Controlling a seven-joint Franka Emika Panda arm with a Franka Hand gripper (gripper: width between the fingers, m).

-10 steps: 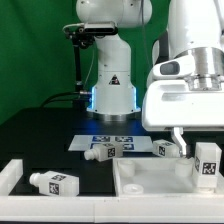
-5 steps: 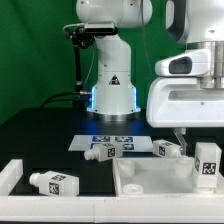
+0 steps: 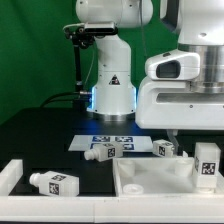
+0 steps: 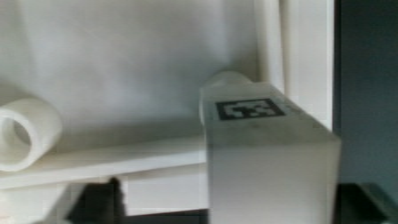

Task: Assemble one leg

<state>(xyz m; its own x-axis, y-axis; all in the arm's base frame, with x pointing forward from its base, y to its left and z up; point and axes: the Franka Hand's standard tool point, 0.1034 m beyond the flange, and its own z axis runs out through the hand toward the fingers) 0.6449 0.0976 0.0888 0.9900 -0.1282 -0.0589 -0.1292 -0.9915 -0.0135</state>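
Note:
Several white legs with tag markers show in the exterior view. One leg (image 3: pixel 207 160) stands upright at the right end of the tabletop (image 3: pixel 135 183). Two legs (image 3: pixel 103 151) (image 3: pixel 165 149) lie behind the tabletop's far rim, and one leg (image 3: pixel 52 182) lies at the left. My gripper (image 3: pixel 192 135) hangs just above the standing leg, with one finger (image 3: pixel 172 133) showing to its left. In the wrist view that leg (image 4: pixel 267 150) stands between the dark fingers (image 4: pixel 89 195), apart from the one that shows. The jaws look open.
The marker board (image 3: pixel 115 141) lies behind the legs in front of the robot base (image 3: pixel 110 90). A white rail (image 3: pixel 10 172) lies at the exterior view's left edge. A rounded white part (image 4: pixel 22 130) shows at the edge of the wrist view.
The hand has shifted a little toward the exterior view's left over the standing leg. The legs and the tabletop have not moved.

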